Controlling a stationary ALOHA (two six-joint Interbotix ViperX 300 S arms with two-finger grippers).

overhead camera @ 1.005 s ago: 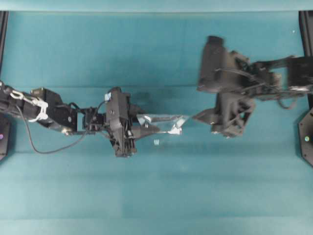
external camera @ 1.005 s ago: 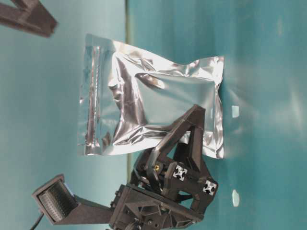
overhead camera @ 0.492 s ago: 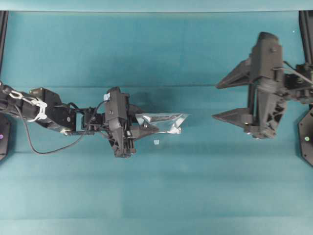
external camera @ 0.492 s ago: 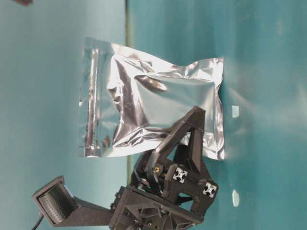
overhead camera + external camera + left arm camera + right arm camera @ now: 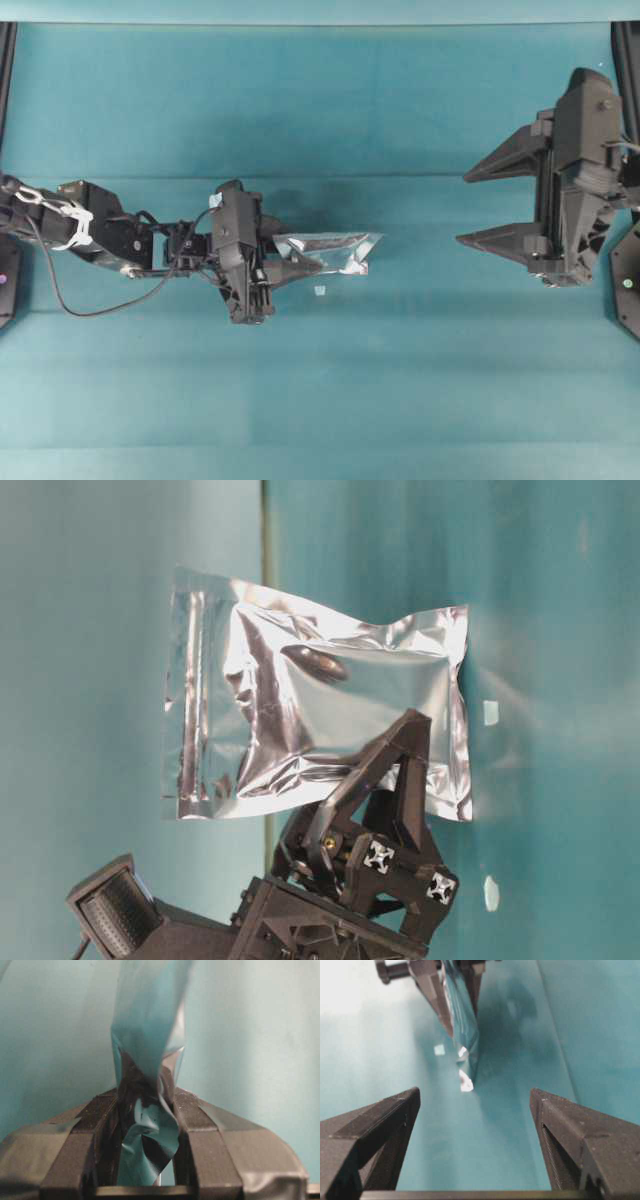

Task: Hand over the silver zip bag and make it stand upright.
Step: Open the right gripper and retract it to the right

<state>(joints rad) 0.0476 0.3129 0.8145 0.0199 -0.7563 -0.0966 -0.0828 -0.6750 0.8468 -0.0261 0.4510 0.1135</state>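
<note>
Reaching level from the left, the left end effector (image 5: 285, 268) pinches the silver zip bag (image 5: 330, 252), edge-on lengthwise along the arm; the right end effector (image 5: 480, 208) gapes wide, well apart.

Teal tabletop (image 5: 400, 380) (evenly lit)

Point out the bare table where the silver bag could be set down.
Bare cloth lies between the silver zip bag and the open right gripper, and along the near edge. Crowded around the left gripper holding the bag, beside a white scrap.
</note>
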